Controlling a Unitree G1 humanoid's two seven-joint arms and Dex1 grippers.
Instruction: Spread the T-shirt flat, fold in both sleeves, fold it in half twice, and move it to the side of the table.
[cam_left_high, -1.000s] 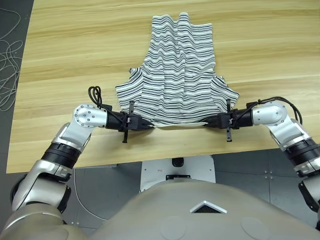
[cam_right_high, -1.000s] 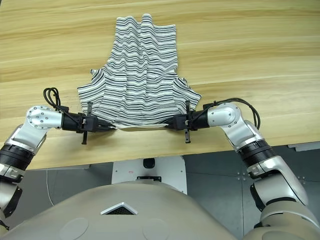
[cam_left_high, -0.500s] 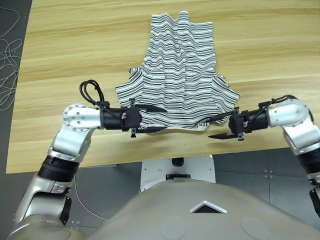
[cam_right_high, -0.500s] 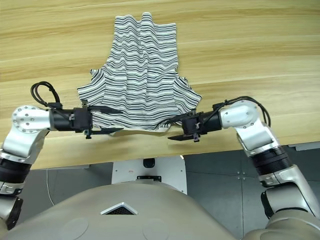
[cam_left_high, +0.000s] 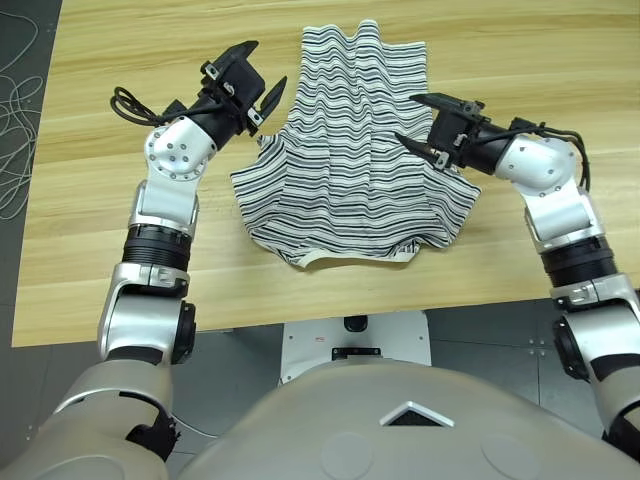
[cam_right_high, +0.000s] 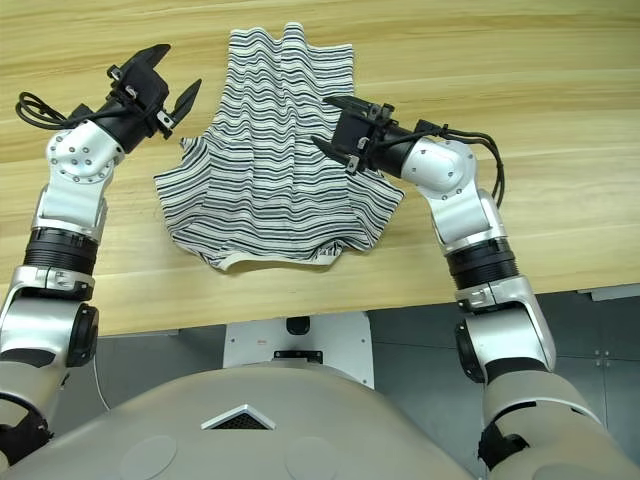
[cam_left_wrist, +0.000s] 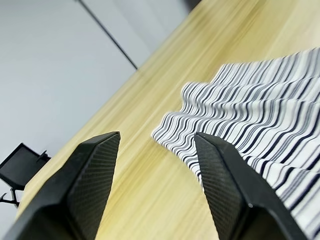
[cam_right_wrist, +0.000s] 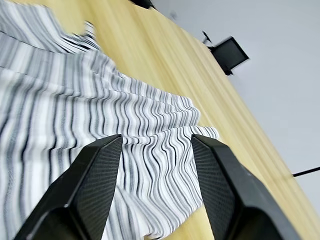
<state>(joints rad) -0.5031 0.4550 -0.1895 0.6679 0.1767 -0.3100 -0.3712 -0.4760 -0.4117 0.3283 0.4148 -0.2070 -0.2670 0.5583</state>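
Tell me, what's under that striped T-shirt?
The T-shirt lies rumpled on the wooden table. Anything else beneath the cloth is covered, so I cannot tell.

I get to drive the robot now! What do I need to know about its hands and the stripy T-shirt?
Left gripper: open, holding nothing, up above the table just left of the T-shirt.
Right gripper: open, holding nothing, hovering over the shirt's right side.
T-shirt: lies in the middle of the table, narrow end far, wide end by the near edge, with ripples running along it.
Done: the shirt is laid out, but not yet smooth.
Left: flatten the ripples, fold in both sleeves, fold in half twice, and move it to the table's side.
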